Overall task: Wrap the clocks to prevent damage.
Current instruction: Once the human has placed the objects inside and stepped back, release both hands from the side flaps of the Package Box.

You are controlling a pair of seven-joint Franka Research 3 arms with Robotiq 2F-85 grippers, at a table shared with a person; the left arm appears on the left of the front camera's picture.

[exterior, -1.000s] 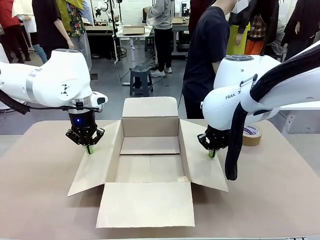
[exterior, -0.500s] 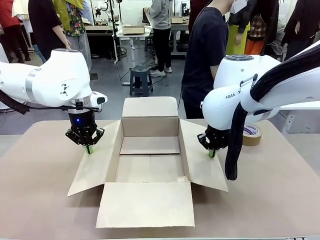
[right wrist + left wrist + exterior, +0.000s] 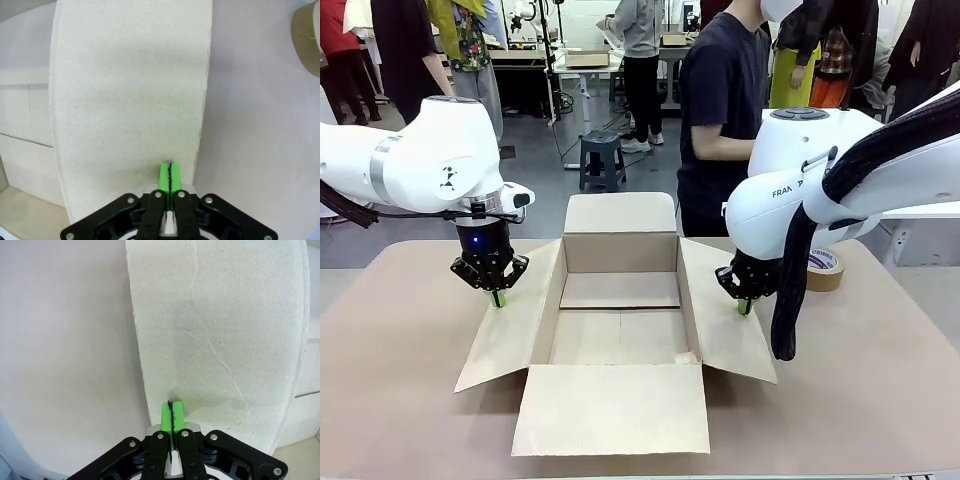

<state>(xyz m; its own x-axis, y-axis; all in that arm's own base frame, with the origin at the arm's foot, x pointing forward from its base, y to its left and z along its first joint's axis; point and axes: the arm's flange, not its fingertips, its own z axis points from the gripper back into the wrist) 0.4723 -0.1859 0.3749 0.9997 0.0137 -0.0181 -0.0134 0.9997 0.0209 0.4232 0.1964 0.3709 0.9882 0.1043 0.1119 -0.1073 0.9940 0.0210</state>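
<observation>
Busy workshop, brown table (image 3: 400,400) with open cardboard box (image 3: 620,252); left gripper (image 3: 498,298) and right gripper (image 3: 744,307) both closed tight, empty.

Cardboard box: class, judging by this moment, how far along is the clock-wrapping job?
Done: the box stands open, four flaps spread, nothing inside. In hand: the left pincer, shut, rests on the left flap, and the right pincer, shut, on the right flap, seemingly holding them down. Left: all the wrapping and packing; the tape roll sits untouched.
</observation>
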